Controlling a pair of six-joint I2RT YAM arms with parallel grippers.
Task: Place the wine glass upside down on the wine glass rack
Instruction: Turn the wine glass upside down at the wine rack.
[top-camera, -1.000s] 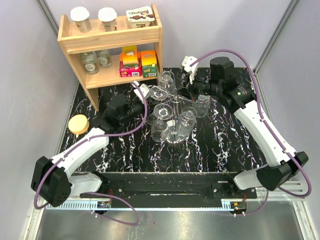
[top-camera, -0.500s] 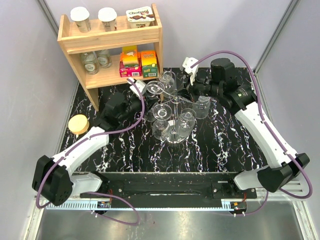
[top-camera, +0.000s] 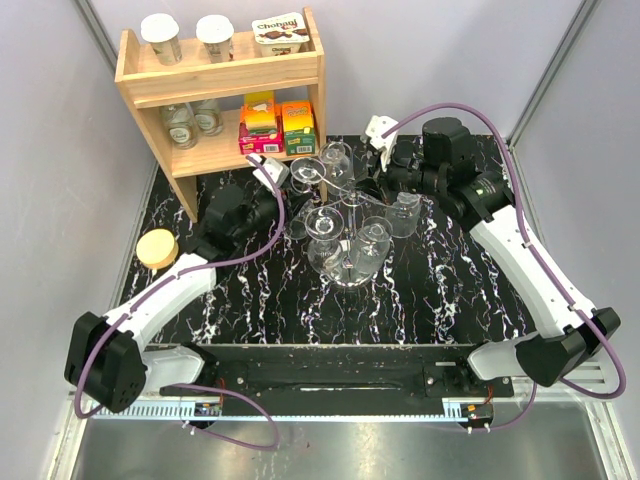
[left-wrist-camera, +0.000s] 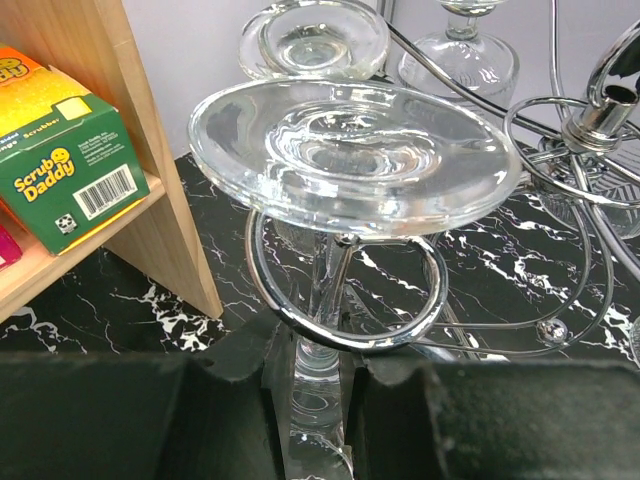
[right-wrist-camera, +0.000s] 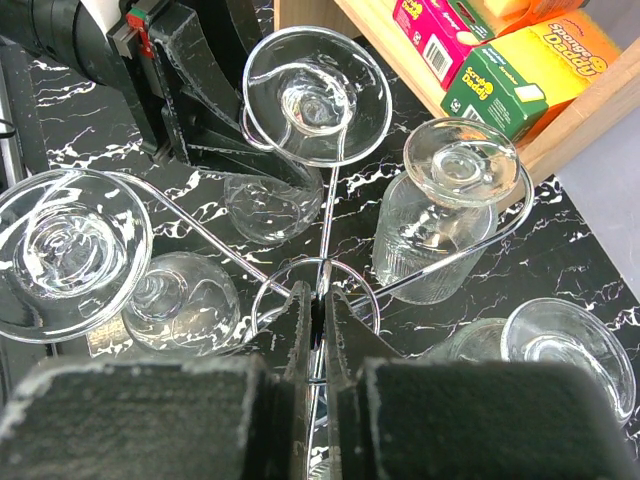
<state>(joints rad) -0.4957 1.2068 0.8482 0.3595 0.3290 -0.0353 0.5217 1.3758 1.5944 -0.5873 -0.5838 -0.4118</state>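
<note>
The wine glass rack (top-camera: 346, 272) is a silver wire stand with curled arms at mid-table; several glasses hang on it upside down. My left gripper (top-camera: 281, 188) is shut on the stem of an upside-down wine glass (top-camera: 308, 172) at the rack's back-left arm. In the left wrist view the gripper (left-wrist-camera: 318, 385) pinches the stem, which passes through a wire curl (left-wrist-camera: 400, 335), with the glass's foot (left-wrist-camera: 350, 150) just above the curl. My right gripper (top-camera: 373, 189) is shut on the rack's central post (right-wrist-camera: 322, 230), its jaws (right-wrist-camera: 320, 310) pinching the wire.
A wooden shelf (top-camera: 225, 75) stands at the back left, close behind the left gripper, holding jars, a yogurt tub and Scrub Daddy boxes (left-wrist-camera: 65, 150). A yellow round lid (top-camera: 157, 248) lies at the left edge. Other hung glasses (right-wrist-camera: 445, 215) crowd round the post.
My left gripper has carried the glass a little back and left along the rack's arm. The right gripper has stayed on the post.
</note>
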